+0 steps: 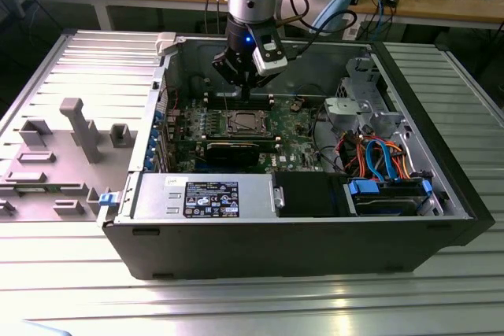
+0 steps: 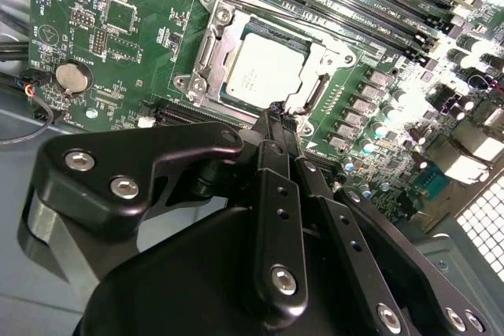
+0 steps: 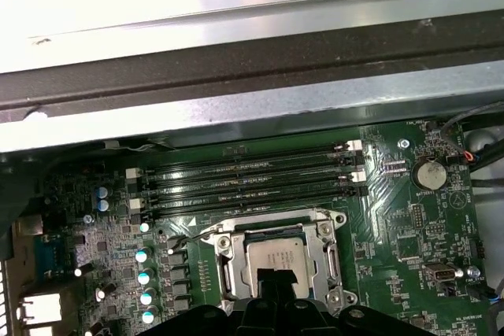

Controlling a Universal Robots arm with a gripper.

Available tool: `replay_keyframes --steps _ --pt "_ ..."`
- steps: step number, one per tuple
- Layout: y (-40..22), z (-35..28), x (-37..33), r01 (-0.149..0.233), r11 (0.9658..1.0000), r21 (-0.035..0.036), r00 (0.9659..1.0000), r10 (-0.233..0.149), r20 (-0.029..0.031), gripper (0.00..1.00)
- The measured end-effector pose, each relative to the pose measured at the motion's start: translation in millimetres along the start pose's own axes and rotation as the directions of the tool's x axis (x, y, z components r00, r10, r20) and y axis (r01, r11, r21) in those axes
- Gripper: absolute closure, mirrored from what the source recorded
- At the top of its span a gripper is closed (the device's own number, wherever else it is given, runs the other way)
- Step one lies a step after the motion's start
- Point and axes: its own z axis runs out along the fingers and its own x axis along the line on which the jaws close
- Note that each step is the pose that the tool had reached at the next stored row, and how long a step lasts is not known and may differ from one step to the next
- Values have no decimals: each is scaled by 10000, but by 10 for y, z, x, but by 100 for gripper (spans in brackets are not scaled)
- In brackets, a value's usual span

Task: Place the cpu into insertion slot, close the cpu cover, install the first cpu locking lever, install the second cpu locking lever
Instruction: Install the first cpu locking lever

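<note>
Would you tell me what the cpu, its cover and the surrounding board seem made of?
The cpu: matte silvery metal top, evenly pale. The cpu cover: bare stamped steel by its look, brighter glints on edges. The circuit board: green glossy laminate, probably fibreglass.

A ribbed silver metal table [image 1: 252,308] carries an open black computer case [image 1: 299,251] in the middle and, at the exterior view's left, a grey fixture plate [image 1: 47,164] with upright blocks.
</note>
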Motion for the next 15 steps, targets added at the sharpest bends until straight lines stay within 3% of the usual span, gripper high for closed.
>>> replay_keyframes --steps 2,8,15 --pt "-2 1 18 85 10000 -2 10000 -85 0 89" --pt "-3 0 25 893 9960 -1 9960 -893 -15 89" --pt "-19 0 144 946 9955 -3 9955 -946 1 89"
